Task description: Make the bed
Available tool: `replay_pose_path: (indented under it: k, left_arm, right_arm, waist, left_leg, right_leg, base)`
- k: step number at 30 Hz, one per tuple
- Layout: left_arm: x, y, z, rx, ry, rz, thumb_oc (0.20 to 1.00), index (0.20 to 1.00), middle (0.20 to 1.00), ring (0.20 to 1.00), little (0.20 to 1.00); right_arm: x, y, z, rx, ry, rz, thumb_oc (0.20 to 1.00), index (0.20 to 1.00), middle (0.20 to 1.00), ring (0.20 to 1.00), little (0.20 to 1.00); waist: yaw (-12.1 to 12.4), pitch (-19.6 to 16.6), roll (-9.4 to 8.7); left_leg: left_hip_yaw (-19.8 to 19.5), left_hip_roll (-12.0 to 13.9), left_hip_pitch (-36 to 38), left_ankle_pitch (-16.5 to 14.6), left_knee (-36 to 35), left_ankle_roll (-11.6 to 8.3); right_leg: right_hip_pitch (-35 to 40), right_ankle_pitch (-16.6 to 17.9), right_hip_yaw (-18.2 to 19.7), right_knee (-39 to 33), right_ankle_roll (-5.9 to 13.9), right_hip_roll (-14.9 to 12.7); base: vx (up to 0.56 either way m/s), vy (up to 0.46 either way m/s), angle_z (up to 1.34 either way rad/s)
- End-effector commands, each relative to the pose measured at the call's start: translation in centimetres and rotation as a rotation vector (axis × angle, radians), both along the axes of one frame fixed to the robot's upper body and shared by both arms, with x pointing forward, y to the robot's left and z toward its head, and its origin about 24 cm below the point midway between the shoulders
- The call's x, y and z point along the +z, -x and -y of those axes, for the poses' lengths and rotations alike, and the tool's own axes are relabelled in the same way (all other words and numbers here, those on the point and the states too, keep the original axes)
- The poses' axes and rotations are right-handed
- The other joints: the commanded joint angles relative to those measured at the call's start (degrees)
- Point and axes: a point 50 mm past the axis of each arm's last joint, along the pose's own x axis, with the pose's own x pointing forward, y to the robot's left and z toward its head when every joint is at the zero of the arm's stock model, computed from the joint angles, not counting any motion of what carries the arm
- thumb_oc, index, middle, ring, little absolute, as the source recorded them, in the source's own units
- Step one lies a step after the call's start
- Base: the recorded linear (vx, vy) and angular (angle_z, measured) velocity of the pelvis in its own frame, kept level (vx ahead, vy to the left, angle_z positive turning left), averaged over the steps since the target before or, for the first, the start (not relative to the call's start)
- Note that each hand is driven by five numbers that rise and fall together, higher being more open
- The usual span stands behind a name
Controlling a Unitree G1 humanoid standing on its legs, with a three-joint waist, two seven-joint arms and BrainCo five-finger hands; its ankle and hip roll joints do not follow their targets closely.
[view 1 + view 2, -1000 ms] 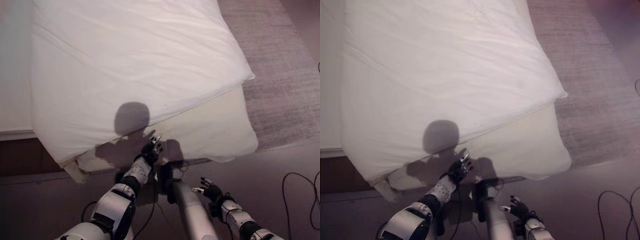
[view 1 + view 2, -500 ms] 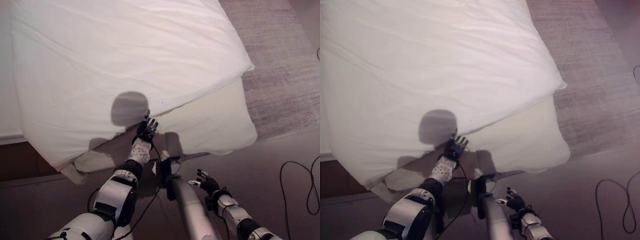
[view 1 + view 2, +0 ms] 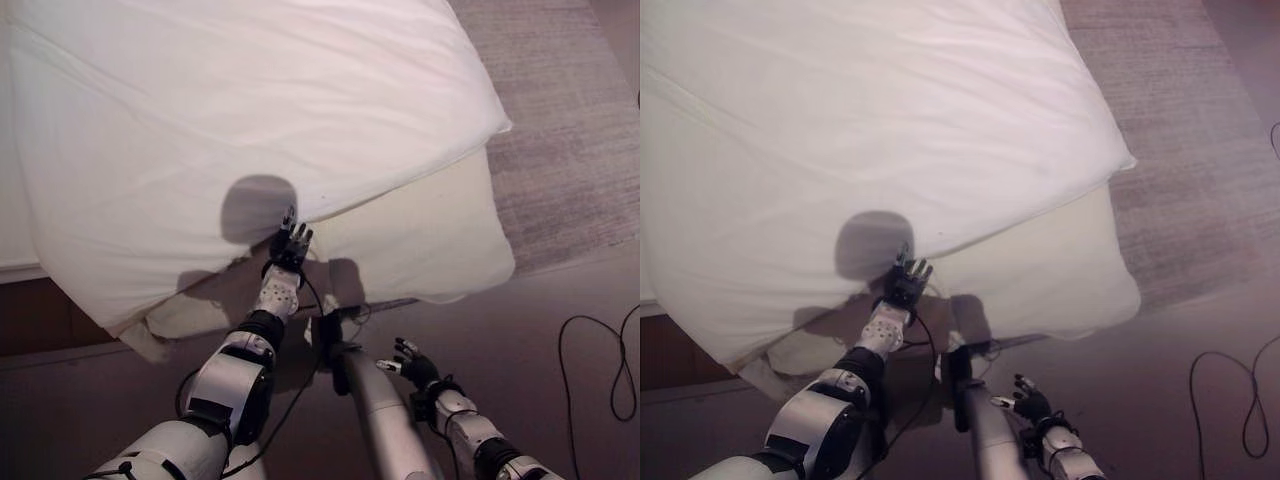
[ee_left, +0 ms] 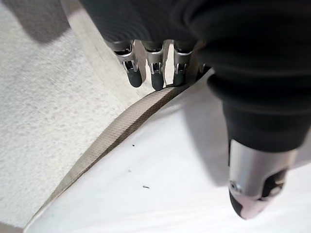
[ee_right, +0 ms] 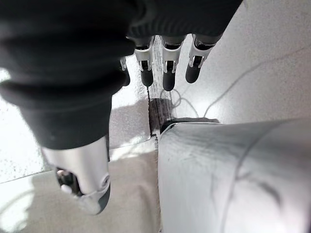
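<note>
While reaching for duvet [image 3: 250, 110], draped askew w/ hem short of mattress [image 3: 420, 245] edge at 6 o'clock: left hand [image 3: 288, 247] nearing hem, fingers [image 4: 153, 73] extended, gripping nothing; pinching hem fully before pulling. Right hand [image 3: 415, 368] idling slack at 5 o'clock.

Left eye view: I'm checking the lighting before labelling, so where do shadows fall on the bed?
Left eye view: a round dark shadow lies on the white duvet just beyond the left hand; left wrist view: the duvet underside is shaded near the fingers.
</note>
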Motion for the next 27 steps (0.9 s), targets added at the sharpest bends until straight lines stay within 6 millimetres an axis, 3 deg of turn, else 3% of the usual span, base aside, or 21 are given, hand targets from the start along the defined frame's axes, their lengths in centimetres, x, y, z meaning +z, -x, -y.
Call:
replay_pose_path:
  k: [1,2,3,17,23,27]
  left_arm:
    - [6.0,-1.9,-0.4,0.073,0.022,0.187,0.856,0.856,0.856,0.856,0.856]
    - [6.2,-1.9,-0.5,0.085,0.019,0.190,0.379,0.379,0.379,0.379,0.379]
    - [6.2,-1.9,-0.4,0.090,0.025,0.190,0.200,0.200,0.200,0.200,0.200]
    - [8.4,-1.9,0.2,0.146,0.093,0.228,0.200,0.200,0.200,0.200,0.200]
    - [10.5,-1.2,1.0,0.145,0.144,0.345,0.200,0.200,0.200,0.200,0.200]
    - [10.9,0.3,1.8,0.098,0.190,0.464,0.200,0.200,0.200,0.200,0.200]
  right_arm:
    - [-0.4,1.3,0.7,-0.005,0.022,0.007,1.000,1.000,1.000,1.000,1.000]
    - [-0.5,1.3,0.9,-0.012,0.024,0.006,1.000,1.000,1.000,1.000,1.000]
    - [-0.4,1.3,0.9,-0.015,0.026,0.008,1.000,1.000,1.000,1.000,1.000]
    - [0.5,0.4,0.5,-0.020,0.003,0.062,1.000,1.000,1.000,1.000,1.000]
    - [2.4,-1.1,-0.3,-0.033,-0.054,0.160,1.000,1.000,1.000,1.000,1.000]
    - [4.6,-2.5,-1.8,-0.055,-0.205,0.257,1.000,1.000,1.000,1.000,1.000]
  waist:
    - [-0.9,-4.5,1.66]
    - [-0.7,-4.6,1.74]
    - [-0.7,-4.6,1.80]
    - [-0.1,-4.0,1.90]
    - [0.7,-3.2,2.06]
    - [1.7,-2.3,2.29]
  left_leg:
    - [0.0,-0.8,-5.1,-0.7,3.4,1.62]
    - [0.0,-0.9,-5.2,-0.7,3.3,1.65]
    - [-0.1,-0.9,-5.2,-0.7,3.2,1.65]
    - [-0.1,-1.2,-4.0,-0.2,2.3,1.45]
    - [-0.5,-2.0,-2.8,0.7,0.6,1.37]
    - [-0.9,-2.5,-2.0,1.3,-0.3,1.51]
  right_leg:
    - [-0.4,5.5,0.0,-5.7,3.90,-0.6]
    - [-0.4,5.6,-0.1,-5.8,3.93,-0.7]
    - [-0.4,5.5,-0.1,-5.8,3.93,-0.7]
    - [1.0,5.7,-0.2,-6.9,4.13,-0.9]
    - [2.5,6.1,-0.5,-8.2,4.18,-1.1]
    - [3.4,6.2,-0.7,-8.8,4.10,-1.2]
  base:
    - [0.00,0.000,0.00]
    - [0.00,0.000,0.00]
    - [0.00,0.000,0.00]
    - [0.00,0.000,0.00]
    - [0.00,0.003,0.04]
    - [0.00,0.007,0.04]
